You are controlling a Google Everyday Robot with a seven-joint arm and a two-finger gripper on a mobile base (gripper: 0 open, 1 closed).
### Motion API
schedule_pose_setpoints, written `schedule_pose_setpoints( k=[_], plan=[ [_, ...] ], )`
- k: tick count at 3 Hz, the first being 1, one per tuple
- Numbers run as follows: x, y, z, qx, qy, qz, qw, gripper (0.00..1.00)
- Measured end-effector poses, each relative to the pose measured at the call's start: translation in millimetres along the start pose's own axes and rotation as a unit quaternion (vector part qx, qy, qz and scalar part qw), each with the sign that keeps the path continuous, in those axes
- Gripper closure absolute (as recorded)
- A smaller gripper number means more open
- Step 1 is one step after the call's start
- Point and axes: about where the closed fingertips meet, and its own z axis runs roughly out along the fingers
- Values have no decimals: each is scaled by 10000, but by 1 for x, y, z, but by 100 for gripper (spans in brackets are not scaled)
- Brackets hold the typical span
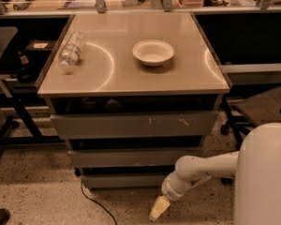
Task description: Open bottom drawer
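Observation:
The bottom drawer (124,180) is the slimmest grey front, lowest of three under the tan table top, just above the floor. It stands roughly flush under the mid-sized front (131,157). The widest front with white scratch marks (133,124) is at the top. My gripper (158,209) hangs from the white arm (201,170) at the lower right, just in front of and below the bottom drawer's right end, near the floor.
On the table top lie a clear plastic bottle (71,50) on its side and a white bowl (153,52). A black cable (96,205) runs on the speckled floor. Office chairs stand at the right (260,109) and left.

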Motion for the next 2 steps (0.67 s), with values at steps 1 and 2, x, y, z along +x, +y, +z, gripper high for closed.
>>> schedule_pose_setpoints(
  k=[1, 2],
  plan=[
    [3, -33, 27, 180, -74, 215, 9996, 0],
    [8, -61, 42, 339, -164, 384, 9986, 0]
  ],
)
